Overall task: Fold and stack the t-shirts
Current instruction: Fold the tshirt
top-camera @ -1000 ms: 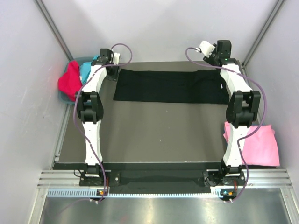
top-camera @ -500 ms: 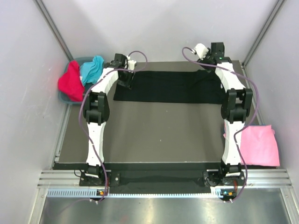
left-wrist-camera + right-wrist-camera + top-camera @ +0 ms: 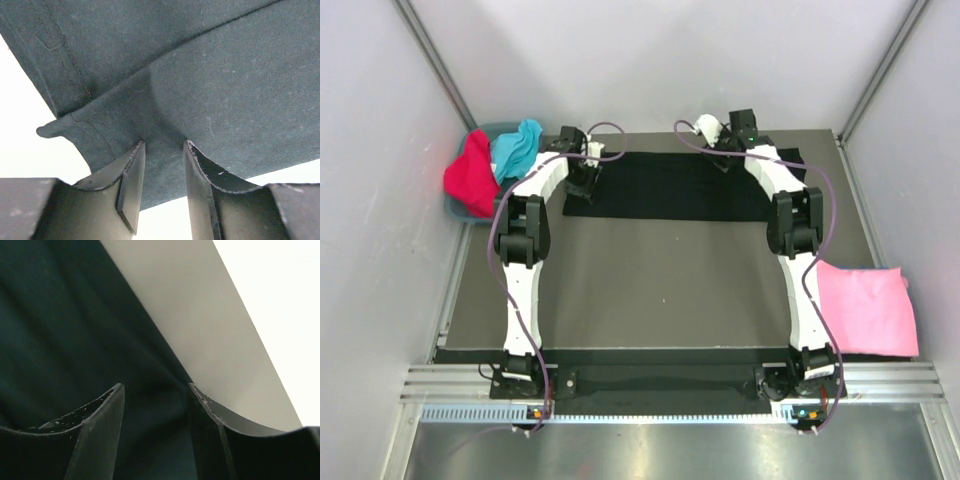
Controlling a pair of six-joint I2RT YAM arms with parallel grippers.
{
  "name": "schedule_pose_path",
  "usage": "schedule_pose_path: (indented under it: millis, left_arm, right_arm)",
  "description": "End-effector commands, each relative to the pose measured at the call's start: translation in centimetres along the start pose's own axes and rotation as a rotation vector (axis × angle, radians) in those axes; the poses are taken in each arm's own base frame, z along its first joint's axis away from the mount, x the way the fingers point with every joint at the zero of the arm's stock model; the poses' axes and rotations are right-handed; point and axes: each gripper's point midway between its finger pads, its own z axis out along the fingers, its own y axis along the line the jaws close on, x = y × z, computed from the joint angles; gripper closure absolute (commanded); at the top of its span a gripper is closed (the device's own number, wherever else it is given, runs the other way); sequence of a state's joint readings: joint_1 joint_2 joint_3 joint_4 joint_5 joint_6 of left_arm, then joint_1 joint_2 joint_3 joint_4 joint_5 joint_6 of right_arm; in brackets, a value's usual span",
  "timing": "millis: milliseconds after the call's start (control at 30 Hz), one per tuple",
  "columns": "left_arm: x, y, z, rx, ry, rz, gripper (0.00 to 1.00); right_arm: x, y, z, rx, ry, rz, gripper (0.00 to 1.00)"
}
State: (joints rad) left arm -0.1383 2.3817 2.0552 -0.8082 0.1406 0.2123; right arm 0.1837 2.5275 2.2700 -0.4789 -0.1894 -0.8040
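Note:
The black t-shirt [image 3: 670, 185] lies as a long strip across the far part of the table. My left gripper [image 3: 588, 176] is over its left end. In the left wrist view its fingers [image 3: 131, 175] are part open on the black cloth [image 3: 165, 150], with the hem and a corner lying to the left. My right gripper [image 3: 724, 152] is at the shirt's far edge, right of middle. Its fingers [image 3: 202, 410] are half open above the dark cloth [image 3: 155, 405]. A pink t-shirt [image 3: 865, 305] lies at the near right. Red [image 3: 468, 172] and turquoise [image 3: 517, 146] t-shirts sit at the far left.
The red and turquoise shirts fill a grey-blue bin [image 3: 458, 208] beside the table's left edge. White walls close in on the left, far and right sides. The grey table [image 3: 650, 285] lies bare between the two arms.
Both arms have swung inward along the black shirt: the left from its far-left corner down onto the left end, the right from the far-right corner leftward towards the middle.

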Motion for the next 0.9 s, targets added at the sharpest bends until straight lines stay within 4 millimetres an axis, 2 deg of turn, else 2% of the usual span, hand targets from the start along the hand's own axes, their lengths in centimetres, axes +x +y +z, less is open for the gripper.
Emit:
schedule_pose_path:
  millis: [0,233,433,600,867]
  left_arm:
    - [2.3,-0.1,-0.5,-0.006,0.070,-0.013,0.59]
    - [2.7,0.0,-0.6,-0.018,0.082,-0.007,0.59]
    - [2.4,-0.2,-0.6,-0.019,0.075,-0.004,0.59]
    - [2.3,-0.4,-0.6,-0.015,0.075,-0.002,0.59]
    - [2.0,-0.4,-0.5,-0.020,0.068,0.000,0.59]
  right_arm:
    - [-3.1,-2.6,0.1,0.072,-0.109,0.008,0.48]
    - [-2.7,-2.9,1.6,0.105,-0.113,0.004,0.49]
    - [-1.9,-3.1,1.7,0.116,-0.090,0.025,0.54]
    - [-1.4,-2.6,2.0,0.106,-0.077,0.044,0.61]
    - [-0.4,-1.8,2.3,0.089,-0.046,0.084,0.63]
